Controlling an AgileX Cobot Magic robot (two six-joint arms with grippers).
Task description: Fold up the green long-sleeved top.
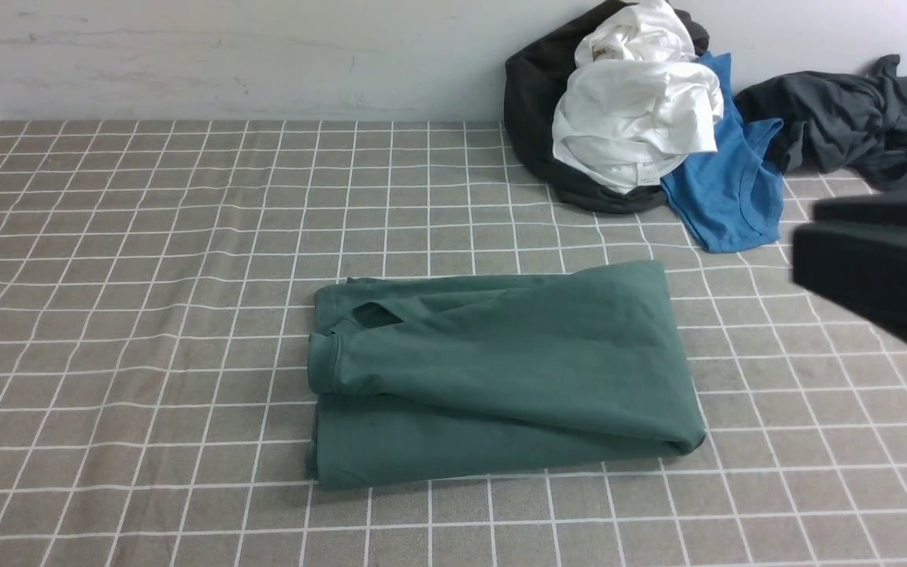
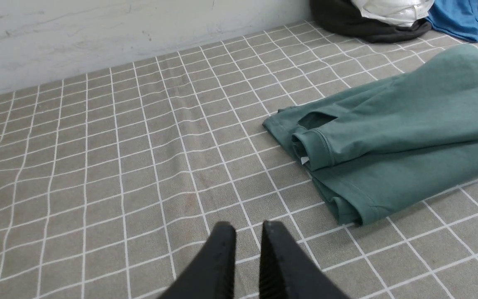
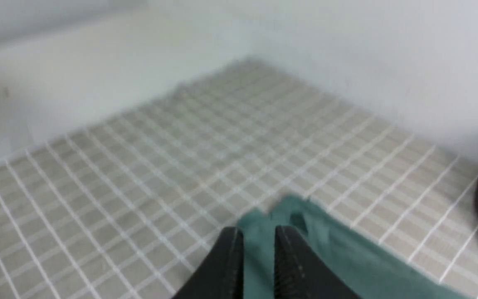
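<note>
Folding looks close to finished: the green long-sleeved top [image 1: 501, 370] lies as a compact layered rectangle, and every other thing here is best placed from it. Its neck opening and one rolled cuff show at the end toward the robot's left, with the smooth fold toward the right, so the bulk has been doubled over on itself.

Neither arm touches the top. The left gripper [image 2: 247, 232] hangs above bare cloth just off the neck end, its jaws parted by only a narrow slit and nothing between them. The right gripper [image 3: 257, 238] is raised above the top, which shows green through a similarly narrow gap; it grips nothing. In the front view the right arm is only a dark blur off the top's right side. I judge that both arms stand clear so as not to drag the layers.

Beyond the top, against the wall [image 1: 225, 55], sits a pile of other clothes: a white garment [image 1: 634, 110] heaped on a black garment [image 1: 532, 94], a bright blue garment [image 1: 729, 189] and a charcoal-grey garment [image 1: 847, 118] farther right. They are well apart from the top.

Under it all lies a beige tablecloth [image 1: 107, 315] with a white grid, slightly rippled left of the top. The wall is plain, scuffed white.
</note>
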